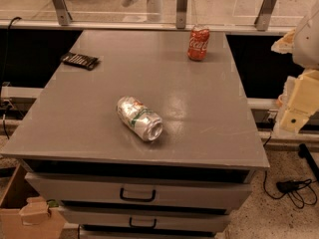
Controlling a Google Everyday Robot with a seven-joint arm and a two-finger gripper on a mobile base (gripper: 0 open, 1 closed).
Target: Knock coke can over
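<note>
Near edge: drawer unit (139, 194) under the grey table top (89, 128), cardboard box (20, 213) on the floor at left, cables (295, 185) on the floor at right. None of it is in the work path.

Mid-table: silver-and-green can (140, 118) already lying on its side, open end facing the camera. Wrong target. It's round and free, so any brush from the arm will probably roll it, maybe off the table.

Gripper (298, 103) sits at the right edge of view, off the side of the table, level with mid-table and partly cut off. Can't tell whether it's released or clenched. It holds nothing I can see.

Far left: flat black ribbed object (79, 60), well apart from everything.

Far side: coke can (198, 43) upright, right of centre, near the back edge, well apart from the gripper and the other can. Glass partition with metal posts (182, 6) just behind it.

Risks as I see them:
- Low contact likely slides the can instead of tipping it. Hit high on the body.
- A push away from the camera could send it off the back edge or pin it against the partition while it's upright.
- Once down it may roll; a sideways strike toward the right edge looks the most likely way to lose it.
- A long diagonal reach from the right means overshoot could clip the partition.
</note>
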